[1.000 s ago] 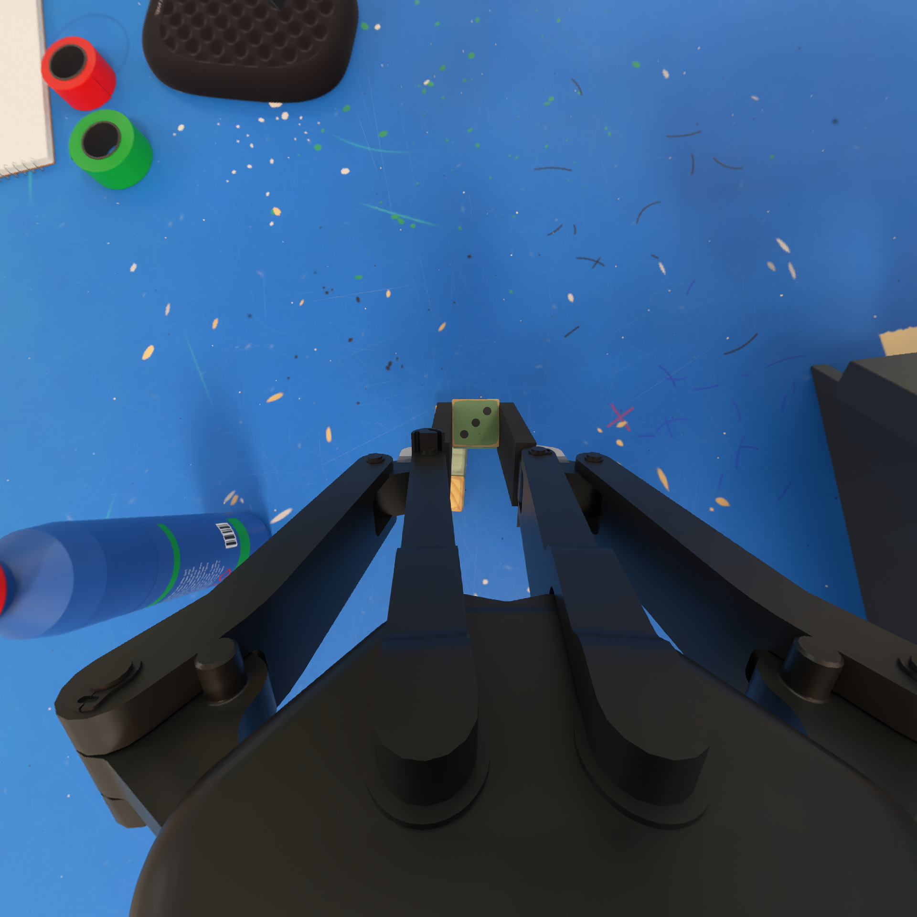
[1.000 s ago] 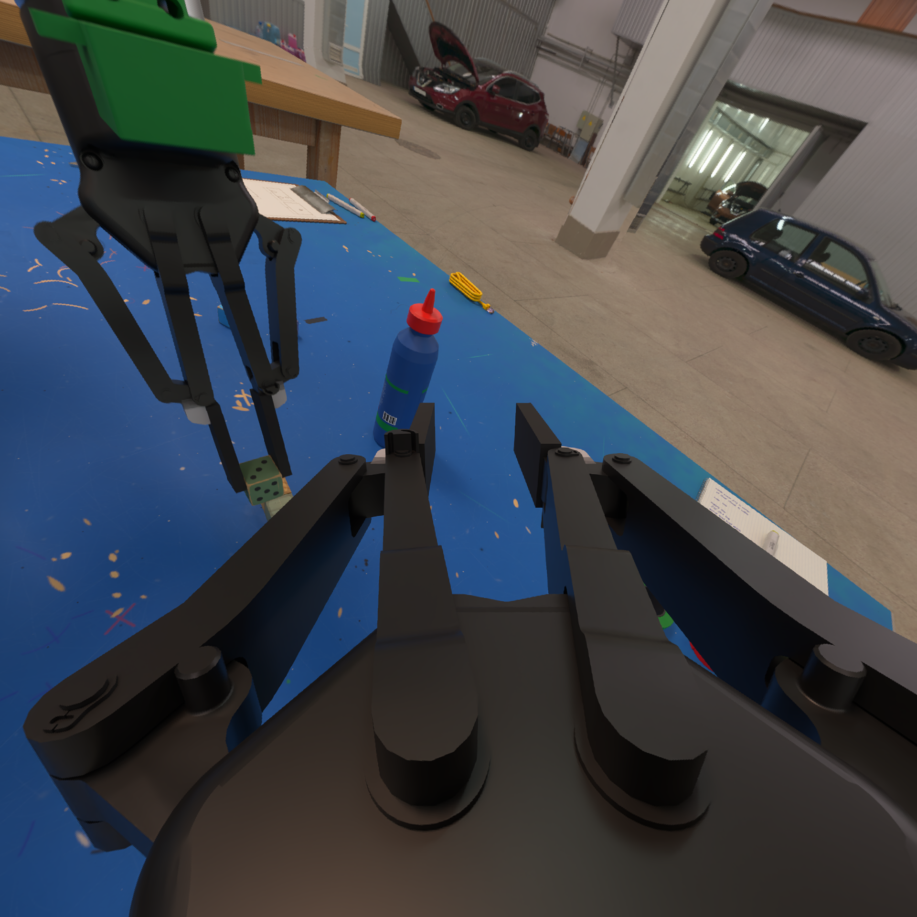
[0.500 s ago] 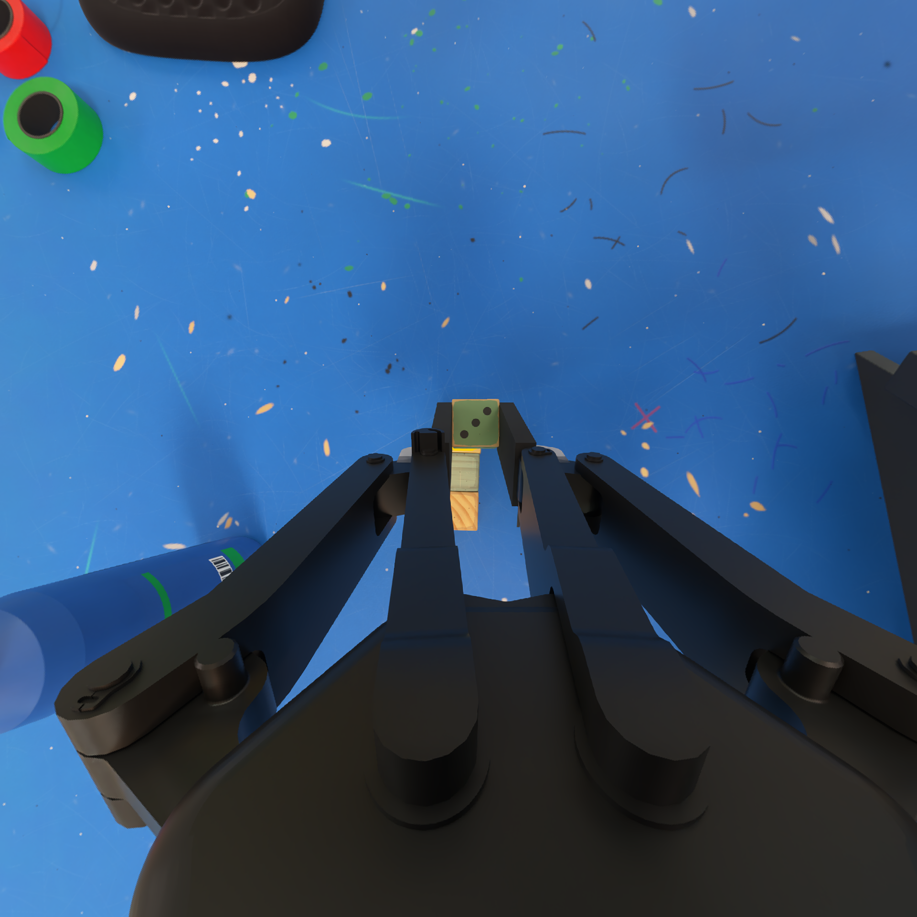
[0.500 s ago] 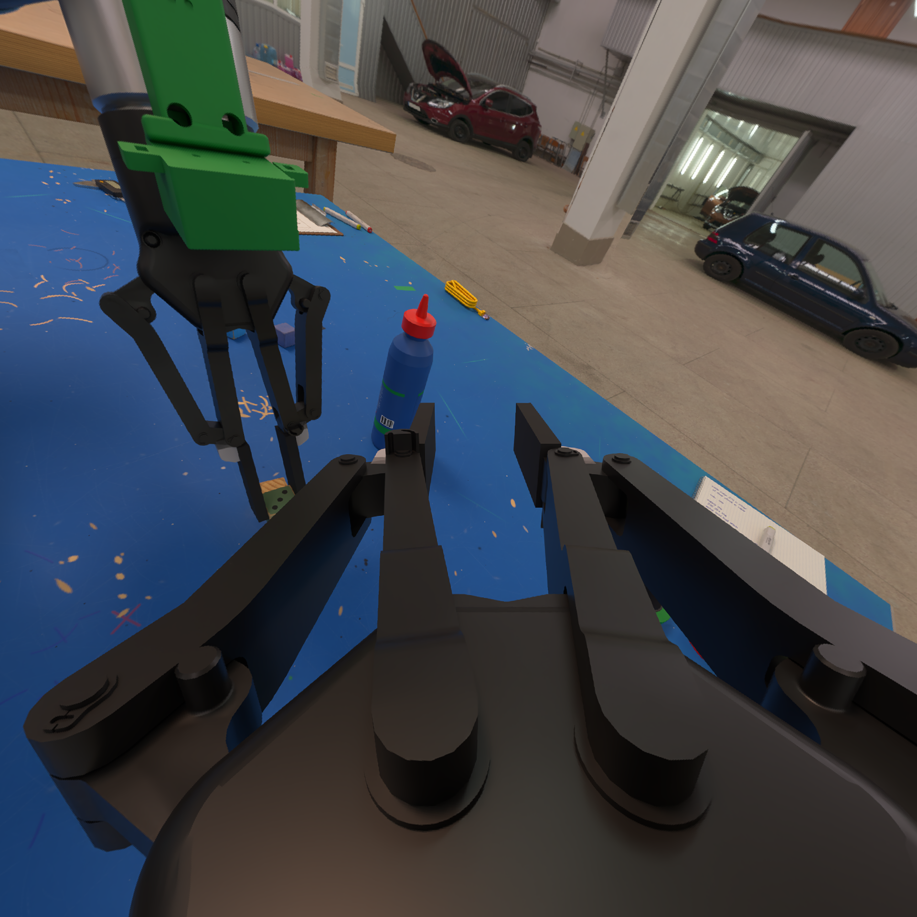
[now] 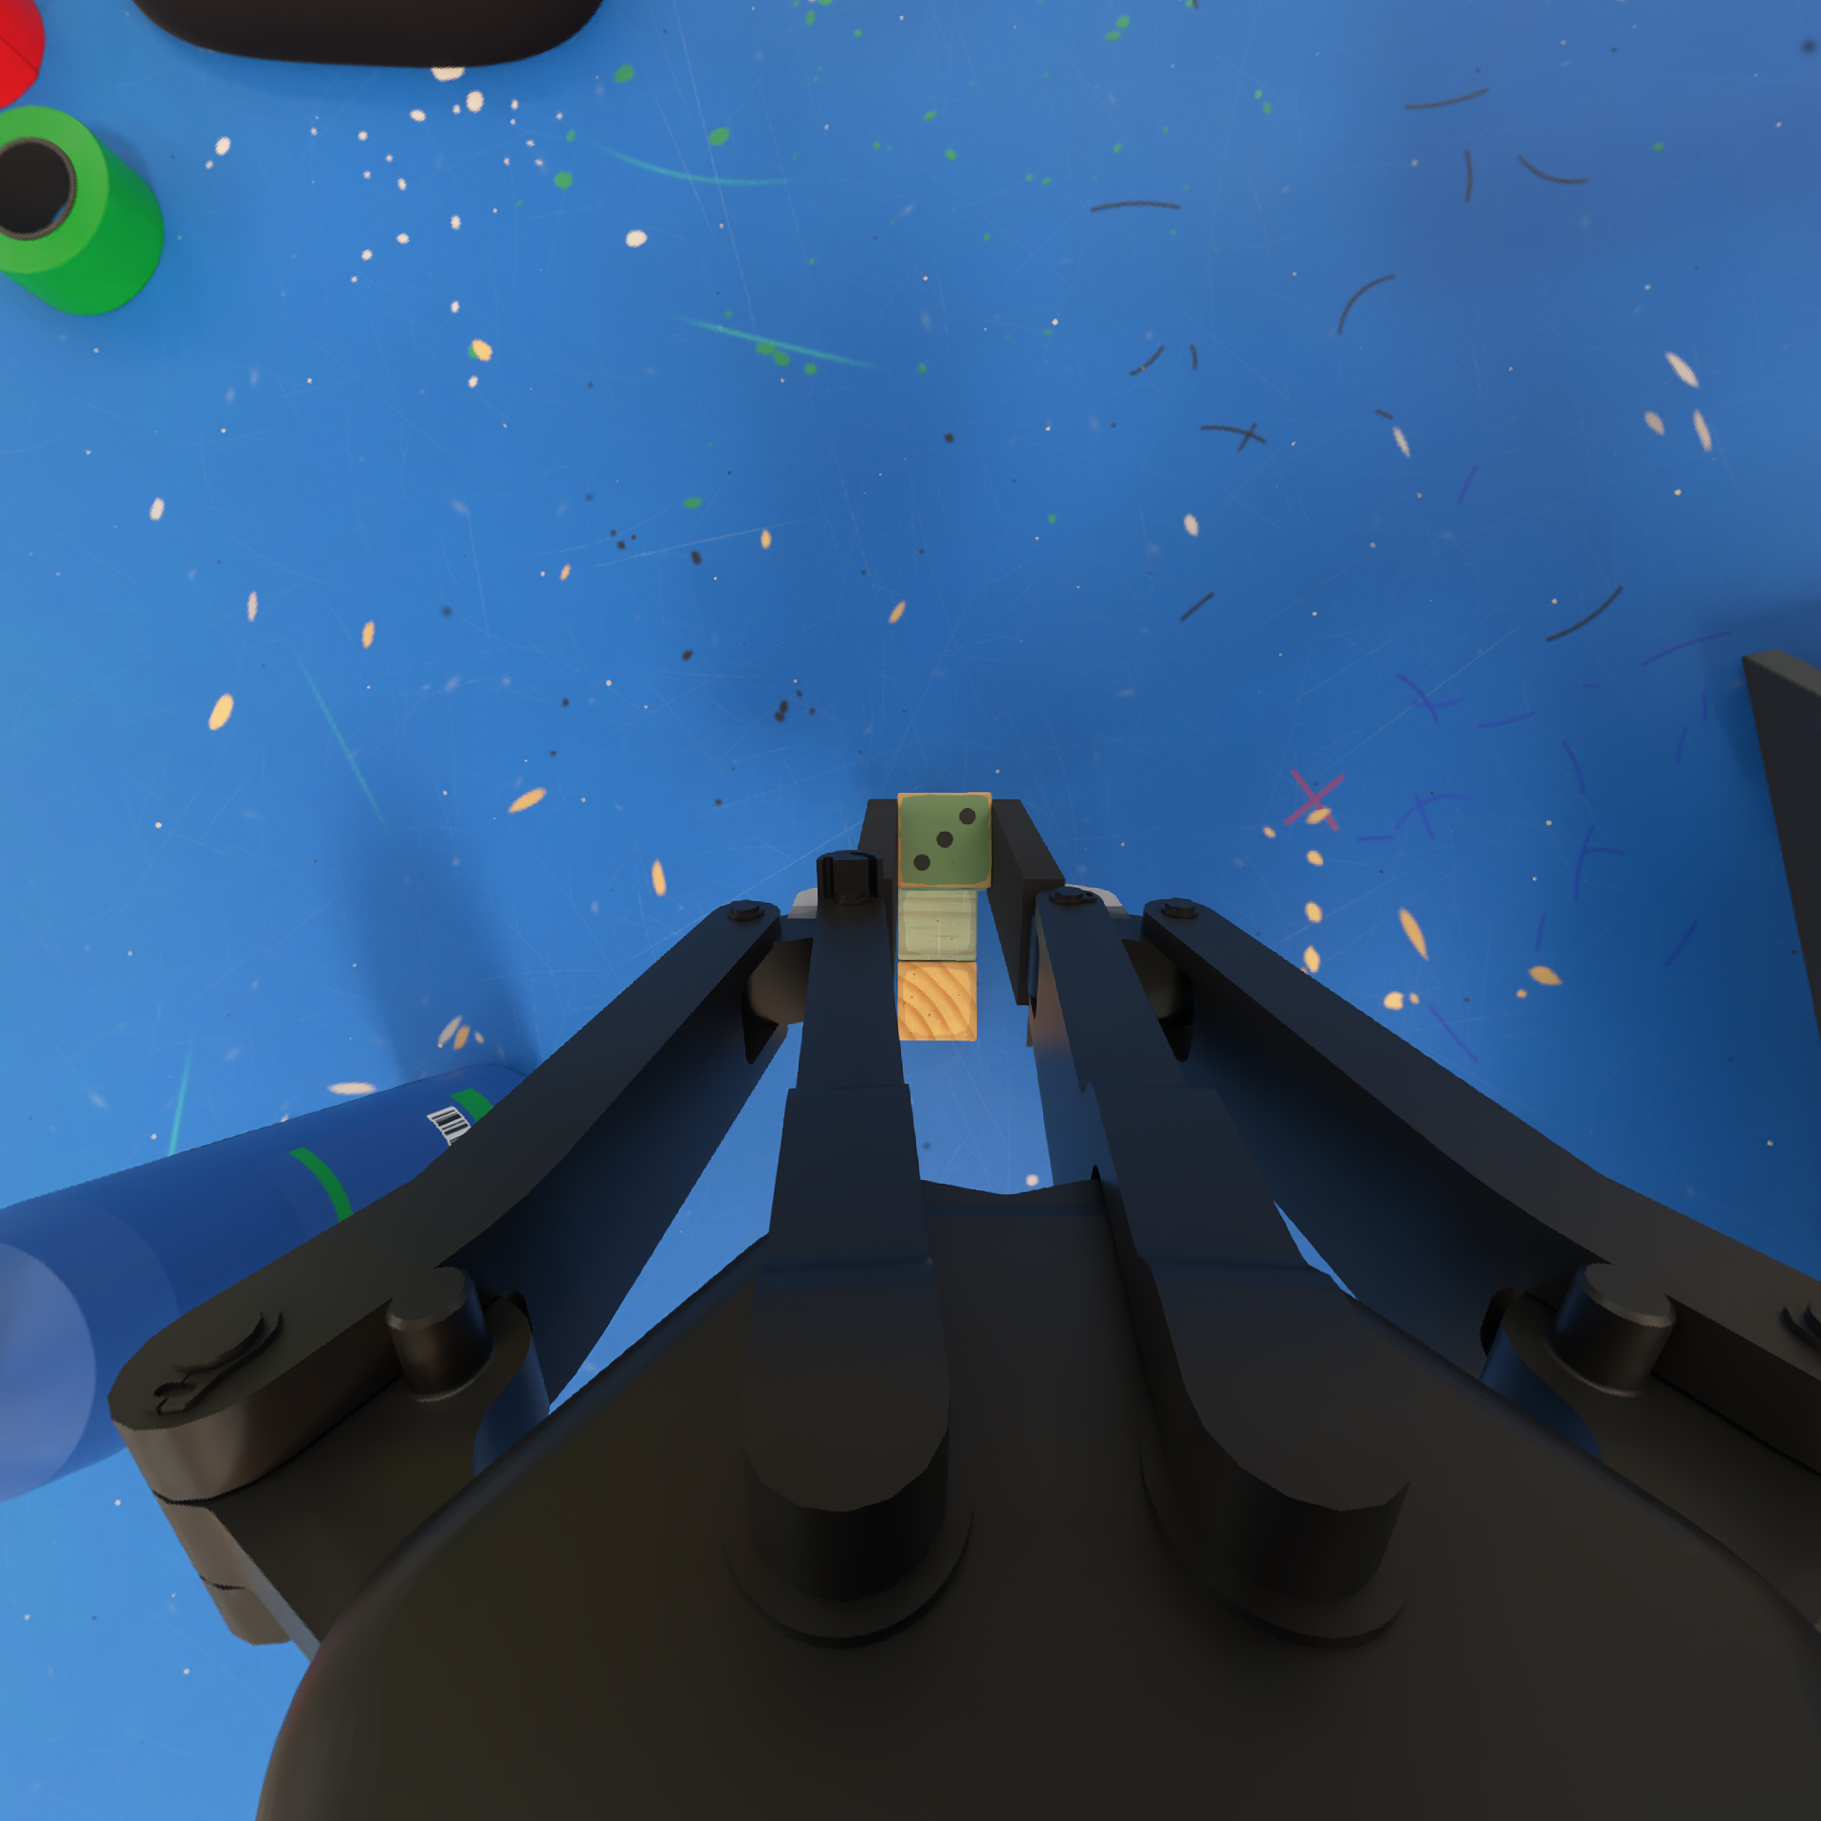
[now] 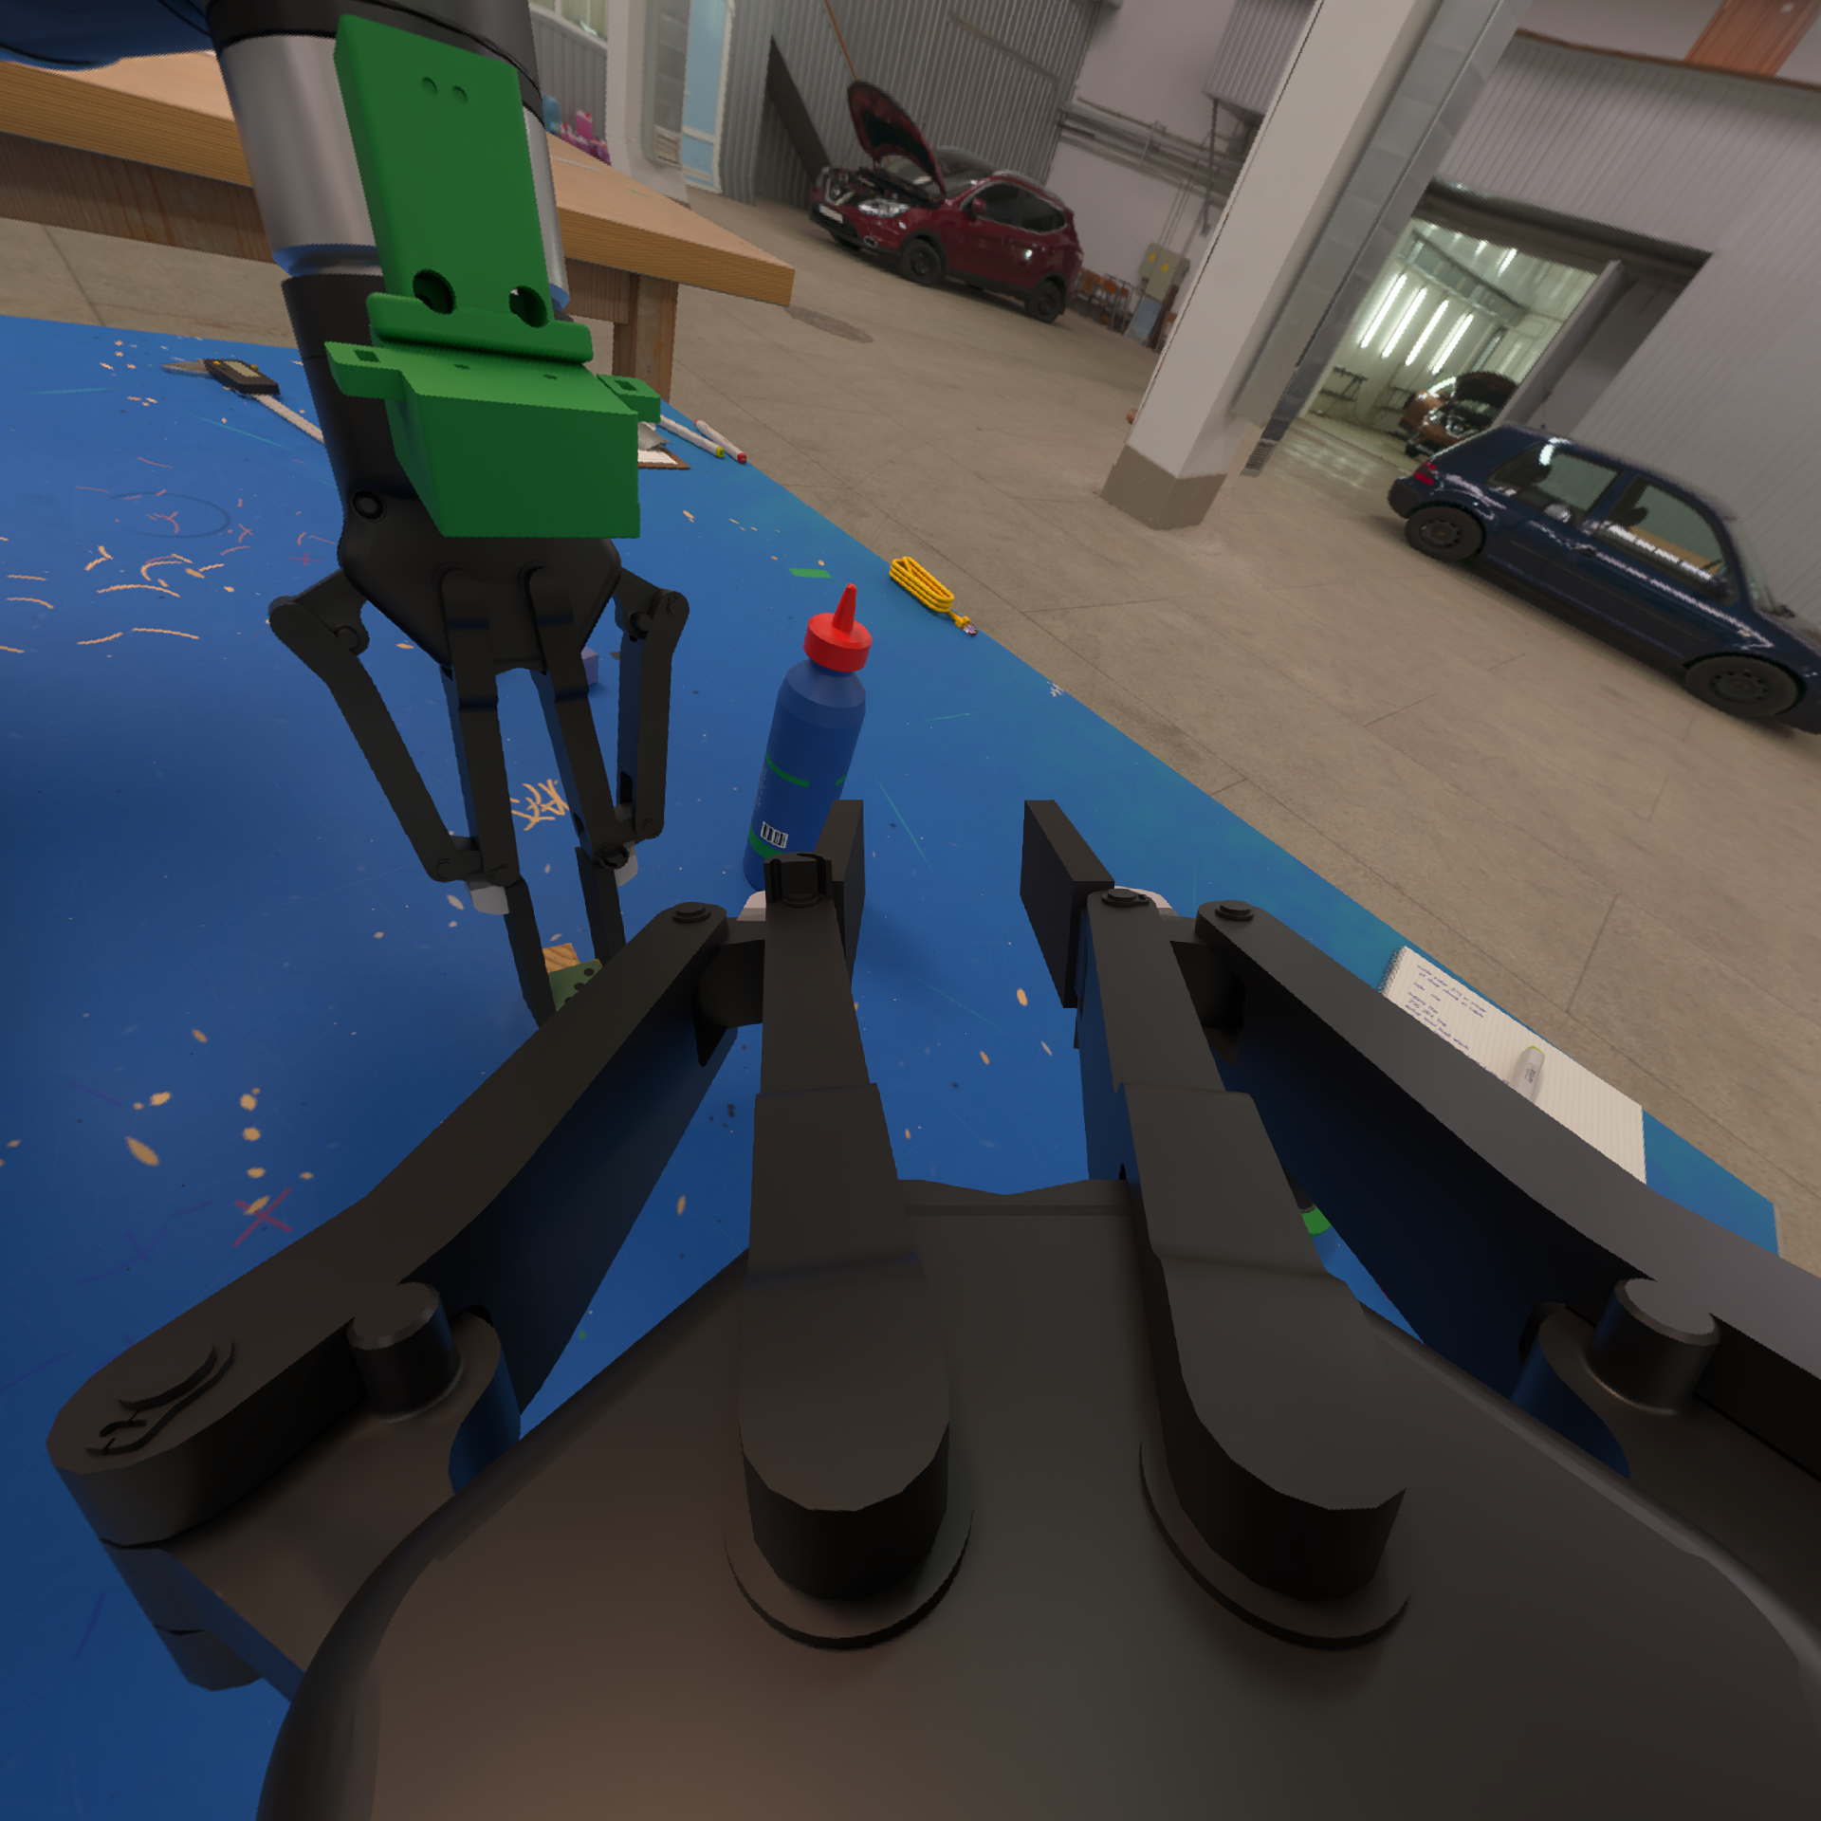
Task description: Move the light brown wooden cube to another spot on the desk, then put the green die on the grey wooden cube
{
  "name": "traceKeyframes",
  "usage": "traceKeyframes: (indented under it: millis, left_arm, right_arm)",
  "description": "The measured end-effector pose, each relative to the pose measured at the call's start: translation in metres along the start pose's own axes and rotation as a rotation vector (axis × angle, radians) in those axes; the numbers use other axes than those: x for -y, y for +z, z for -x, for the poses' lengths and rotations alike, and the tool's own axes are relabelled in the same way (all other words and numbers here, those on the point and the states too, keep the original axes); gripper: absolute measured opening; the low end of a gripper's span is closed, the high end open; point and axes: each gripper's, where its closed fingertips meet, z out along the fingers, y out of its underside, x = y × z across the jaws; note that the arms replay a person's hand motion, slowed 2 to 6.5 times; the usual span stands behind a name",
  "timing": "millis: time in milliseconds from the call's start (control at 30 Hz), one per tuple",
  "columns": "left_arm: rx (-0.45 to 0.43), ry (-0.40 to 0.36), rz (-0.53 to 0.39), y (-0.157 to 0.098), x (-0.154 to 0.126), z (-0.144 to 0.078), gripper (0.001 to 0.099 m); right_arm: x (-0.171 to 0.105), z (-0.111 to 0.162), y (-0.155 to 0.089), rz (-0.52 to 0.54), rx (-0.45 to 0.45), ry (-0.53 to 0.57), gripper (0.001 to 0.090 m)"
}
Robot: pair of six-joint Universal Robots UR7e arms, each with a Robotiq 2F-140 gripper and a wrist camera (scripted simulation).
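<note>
A: Left wrist view first. What is the left end effector doing?

B: Its two fingers are clamped on the green die, one on each side. The die's upper face shows three dark dots on a diagonal.

A: And under it?

B: Just below the die in the picture sits the grey cube, pale and greenish grey, and touching its near edge is the light brown cube with clear wood grain. Both lie on the blue tabletop, in the gap between the fingers. I cannot tell whether the die touches the grey cube or hangs above it.

A: Anything else around?

B: A blue bottle at lower left, a green roll of tape at upper left with a sliver of a red roll above it, and a black pad at the top edge. A dark part of the other arm shows at the right edge.

A: Now the right wrist view.

B: The right end effector has its fingers apart with nothing between them, above the tabletop. The left end effector reaches down, with a green bracket above it. The die peeks out between its fingertips, and a corner of the light brown cube shows beside it. The grey cube is hidden here.

A: And the bottle?

B: The blue bottle stands upright with a red cap, just beyond the right fingers. A notepad lies at the tabletop's right edge.
</note>
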Motion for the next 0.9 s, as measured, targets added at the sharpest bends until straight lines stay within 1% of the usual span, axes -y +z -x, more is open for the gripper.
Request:
traceKeyframes:
  millis: [267, 567, 733, 900]
  left_arm:
    - [-0.023, 0.031, -0.019, 0.0000, -0.0010, -0.0015, 0.0250]
    - [-0.020, 0.074, 0.003, 0.0027, -0.0045, 0.0001, 0.0250]
    - [-0.016, 0.078, 0.020, 0.0045, -0.0063, 0.0020, 0.0250]
    - [-0.030, 0.071, 0.040, 0.0062, -0.0084, 0.0013, 0.0250]
  right_arm:
    - [-0.0005, 0.0009, 0.0007, 0.005, 0.007, -0.002, 0.0433]
    - [-0.0014, 0.0021, 0.0020, 0.012, 0.013, -0.007, 0.0433]
    - [-0.0022, 0.0022, 0.0023, 0.018, 0.012, -0.007, 0.0433]
    - [-0.0023, 0.0010, 0.0025, 0.017, 0.005, -0.004, 0.0435]
